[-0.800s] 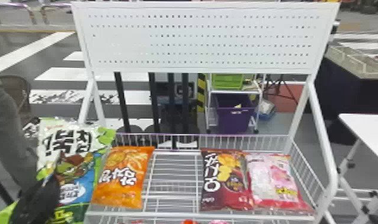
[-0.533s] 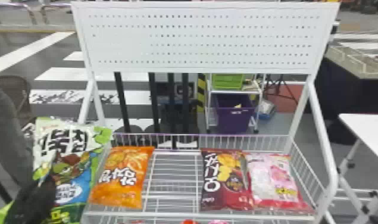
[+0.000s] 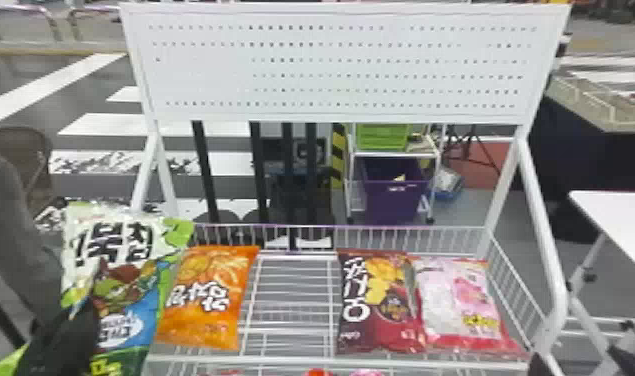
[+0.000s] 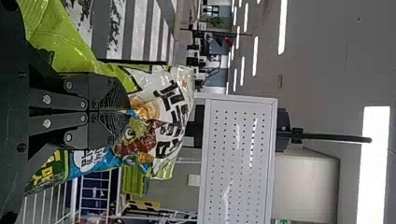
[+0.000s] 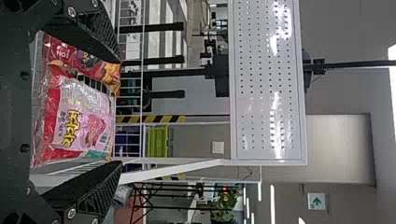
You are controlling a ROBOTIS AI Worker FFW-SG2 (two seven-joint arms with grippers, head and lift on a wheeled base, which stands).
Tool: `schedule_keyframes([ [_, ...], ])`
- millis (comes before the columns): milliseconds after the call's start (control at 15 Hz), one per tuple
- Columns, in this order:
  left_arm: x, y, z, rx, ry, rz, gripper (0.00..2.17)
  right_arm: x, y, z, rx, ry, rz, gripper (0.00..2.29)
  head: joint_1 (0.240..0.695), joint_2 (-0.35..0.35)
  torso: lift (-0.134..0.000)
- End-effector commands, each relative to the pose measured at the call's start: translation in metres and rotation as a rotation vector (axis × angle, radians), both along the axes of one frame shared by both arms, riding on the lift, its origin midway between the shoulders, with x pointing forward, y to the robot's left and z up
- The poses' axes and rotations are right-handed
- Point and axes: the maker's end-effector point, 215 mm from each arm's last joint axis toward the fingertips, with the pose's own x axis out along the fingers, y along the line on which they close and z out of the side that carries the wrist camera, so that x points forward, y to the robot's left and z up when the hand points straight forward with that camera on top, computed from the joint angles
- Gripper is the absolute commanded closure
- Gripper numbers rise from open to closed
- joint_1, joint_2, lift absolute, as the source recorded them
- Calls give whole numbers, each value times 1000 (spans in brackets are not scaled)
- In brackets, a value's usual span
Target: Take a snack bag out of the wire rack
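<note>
"Bag [image 3: 126,240] first: where is it held, and what has been changed?"

"At the far left, roughly upright, over the left side of the rack [image 3: 331,361] as seen from the head. It is grasped by the left gripper [image 4: 127,112], whose fingers are clenched on its film. Since the earlier head frames, it has been swayed slightly outward and back."

"So has the task been advanced?"

"Little in that instant, it is judged. The hold was kept through the sway, which matters more. Removal is perhaps nearly done, but whether the wire is touched by the lower edge cannot be told."

"And further right?"

"The orange packet [image 3: 211,300] is partly met by the bag's edge in that view; contact cannot be confirmed. It has been left in place, as have the brown packet [image 3: 378,305] and the pink packet [image 3: 463,305] beside it."

"Is the right gripper [image 5: 119,112] being used?"

"Nothing is grasped there. Its fingers are spread wide, released, with the pink packet seen between them."

"What is called for next?"

"The bag should be drawn farther from the rack, slowly. If it is swung inward, the orange packet could be dragged or the film snagged on the wire."
</note>
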Motion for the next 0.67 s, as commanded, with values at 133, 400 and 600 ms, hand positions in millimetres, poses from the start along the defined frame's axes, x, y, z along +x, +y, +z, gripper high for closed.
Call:
schedule_keyframes([
  [133, 0, -9, -3, -1, 5, -17, 2047, 45, 7, -35, 21, 68, 6, 127, 499, 0, 0],
  [400, -1, -17, -3, 5, 6, -30, 2047, 125, 76, -80, 24, 158, 120, 127, 499, 0, 0],
  [600, -2, -22, -3, 9, 7, -37, 2047, 171, 133, -117, 13, 259, 205, 127, 499, 0, 0],
])
